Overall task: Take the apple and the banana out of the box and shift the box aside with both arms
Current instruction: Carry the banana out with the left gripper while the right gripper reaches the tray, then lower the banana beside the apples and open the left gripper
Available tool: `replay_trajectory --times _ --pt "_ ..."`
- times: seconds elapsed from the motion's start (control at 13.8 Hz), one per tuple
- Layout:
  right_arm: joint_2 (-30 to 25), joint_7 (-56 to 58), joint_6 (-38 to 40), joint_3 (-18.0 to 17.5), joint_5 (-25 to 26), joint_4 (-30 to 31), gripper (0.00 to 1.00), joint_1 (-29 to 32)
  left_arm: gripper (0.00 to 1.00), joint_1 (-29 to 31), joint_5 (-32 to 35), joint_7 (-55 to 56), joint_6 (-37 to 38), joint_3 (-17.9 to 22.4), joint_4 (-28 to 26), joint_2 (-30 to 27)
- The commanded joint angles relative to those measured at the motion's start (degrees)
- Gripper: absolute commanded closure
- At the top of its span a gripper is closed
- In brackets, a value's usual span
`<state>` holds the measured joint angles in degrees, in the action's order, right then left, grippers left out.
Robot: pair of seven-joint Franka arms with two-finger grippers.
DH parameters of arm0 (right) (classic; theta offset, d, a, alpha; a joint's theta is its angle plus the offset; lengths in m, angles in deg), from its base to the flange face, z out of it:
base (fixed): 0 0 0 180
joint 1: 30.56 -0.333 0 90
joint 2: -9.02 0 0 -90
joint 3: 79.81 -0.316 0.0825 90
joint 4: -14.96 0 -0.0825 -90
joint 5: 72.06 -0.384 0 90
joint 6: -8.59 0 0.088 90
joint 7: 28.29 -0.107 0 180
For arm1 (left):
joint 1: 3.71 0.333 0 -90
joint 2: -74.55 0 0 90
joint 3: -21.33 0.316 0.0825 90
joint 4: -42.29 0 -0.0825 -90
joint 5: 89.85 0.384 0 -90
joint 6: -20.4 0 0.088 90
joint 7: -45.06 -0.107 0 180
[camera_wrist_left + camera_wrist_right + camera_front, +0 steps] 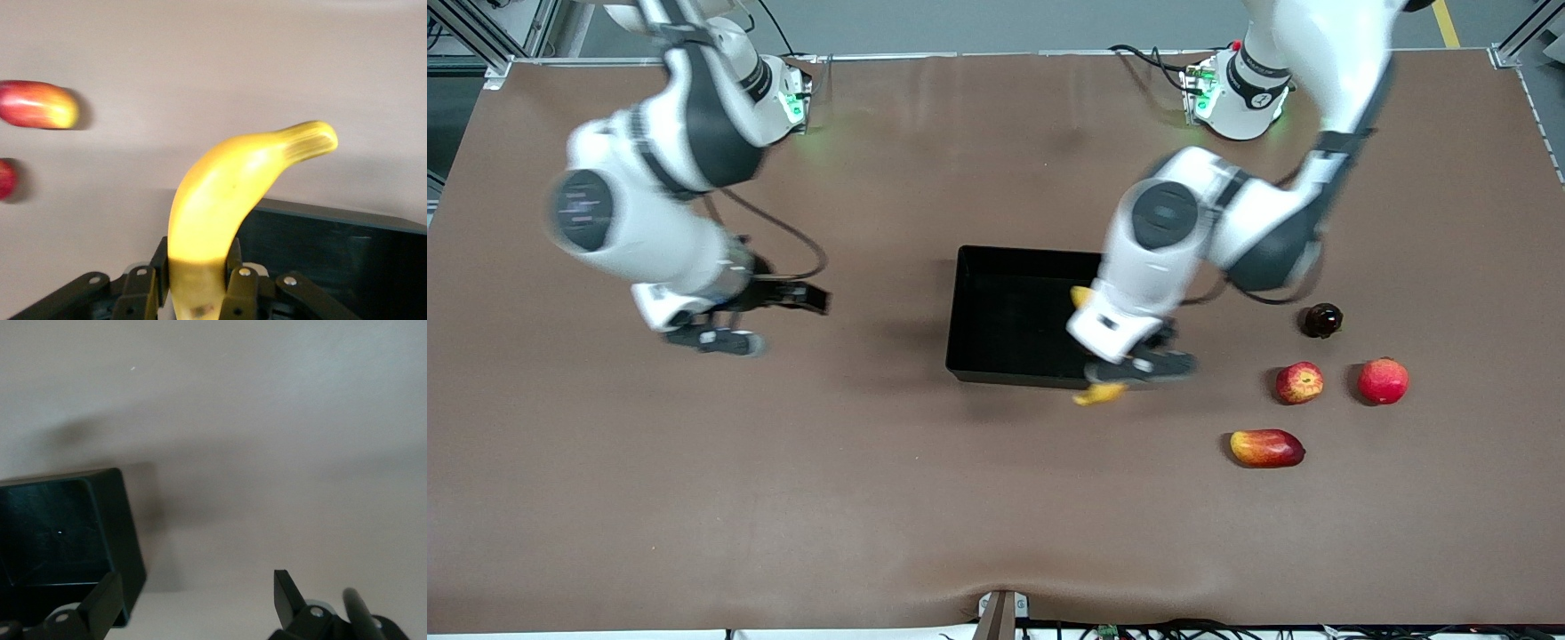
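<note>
Your left claw clenched on banana, up over box edge nearest apple. Banana yellow, curved, unbruised. Your right claw spread wide, holding nothing, over bare table.

Two white, rounded, jointed robot arms with dark grey joint bands and round dark end caps; the right arm and left arm rise from round white bases lit green. Thin black cables loop beside each. The black left pincer shows silver screws in its finger mounts; the black right pincer has blunt, angular fingers.
</note>
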<state>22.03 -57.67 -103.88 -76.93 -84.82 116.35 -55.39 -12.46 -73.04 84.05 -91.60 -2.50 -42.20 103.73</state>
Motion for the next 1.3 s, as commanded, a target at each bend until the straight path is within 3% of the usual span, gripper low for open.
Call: replay_trajectory --times 0.0,0.29,0.51,0.58,0.65,0.72,0.8,0.87,0.94,1.01,1.16,1.23 --pt "0.70 -4.19 -8.26 0.64 -0.33 5.20 0.00 -3.55 1.00 4.16 -1.51 -6.97 3.88 -0.42 -4.80 -1.31" --pt "7.37 -11.90 -18.10 0.72 0.02 5.58 0.00 -11.71 1.00 10.14 4.08 -15.07 3.29 -0.33 -12.27 -0.97" --pt "12.47 -13.42 -26.64 0.72 0.10 4.61 0.00 -15.06 1.00 13.12 11.03 -16.22 -2.67 -0.33 -17.89 0.44" --pt "13.70 -13.42 -27.00 0.81 0.28 4.00 0.05 -15.68 1.00 14.09 12.19 -17.09 -4.70 -0.33 -19.30 1.66" --pt "14.50 -13.42 -27.09 0.81 1.50 3.73 0.25 -16.03 1.00 14.28 13.42 -17.19 -6.80 -0.33 -20.97 2.02" --pt "14.85 -13.42 -27.10 0.72 3.77 3.47 0.53 -16.12 1.00 14.54 15.86 -17.10 -8.48 -0.25 -22.46 2.11" --pt "14.94 -13.42 -27.01 0.72 5.36 3.46 0.67 -16.12 1.00 15.32 17.63 -17.10 -9.28 -0.25 -23.26 2.55" --pt "15.20 -13.42 -27.01 0.72 6.08 3.55 0.69 -16.21 1.00 16.11 18.08 -17.01 -9.90 -0.25 -23.36 3.51" --pt "15.29 -13.42 -27.01 0.72 6.34 3.47 0.88 -16.21 1.00 16.21 18.35 -16.84 -10.86 -0.16 -23.36 4.30" --pt "15.29 -13.50 -27.01 0.72 6.43 3.38 1.00 -16.38 1.00 16.21 19.13 -16.84 -11.39 0.02 -23.27 4.92" --pt "15.47 -13.51 -27.09 0.72 6.43 3.38 1.00 -16.65 1.00 17.35 22.46 -16.58 -11.92 0.19 -22.75 6.41" --pt "15.64 -13.59 -27.10 0.72 6.43 3.38 1.00 -16.65 0.95 18.22 24.13 -16.14 -12.27 0.19 -22.48 7.03"
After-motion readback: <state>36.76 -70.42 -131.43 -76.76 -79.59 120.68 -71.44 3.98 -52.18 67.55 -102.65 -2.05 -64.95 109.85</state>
